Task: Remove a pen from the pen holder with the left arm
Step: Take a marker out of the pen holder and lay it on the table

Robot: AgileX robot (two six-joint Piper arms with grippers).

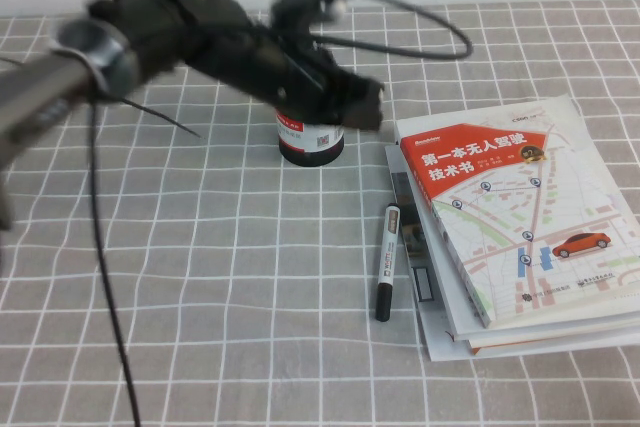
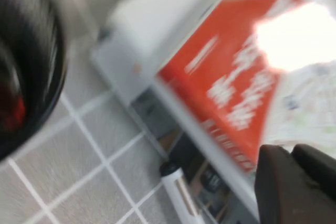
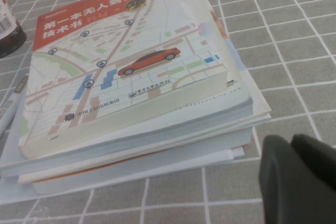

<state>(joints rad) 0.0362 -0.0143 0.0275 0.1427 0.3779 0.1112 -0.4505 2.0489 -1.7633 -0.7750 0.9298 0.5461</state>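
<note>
From the high view we see the left arm reaching in from the left, blurred, with the left gripper [image 1: 370, 107] hanging over the pen holder [image 1: 310, 144]. The holder is a short dark cylinder with a red and white label, standing upright on the grey checked tablecloth [image 1: 200, 287]. The pen [image 1: 386, 260] lies flat on the cloth, out of the holder and just beside the near left edge of a stack of books [image 1: 520, 217]. It is a marker with a white printed barrel, a black cap and a black tail end.

In the left wrist view the picture is smeared. The left gripper's two dark fingertips sit pressed together with nothing between them. We make out the holder's black rim, the red book cover, and one black-tipped end of the pen beside the stack.

In the right wrist view the right gripper [image 3: 294, 177] hovers over the cloth near a corner of the book stack, its pads together and empty. A sliver of the pen shows beside the left side of the stack.
</note>
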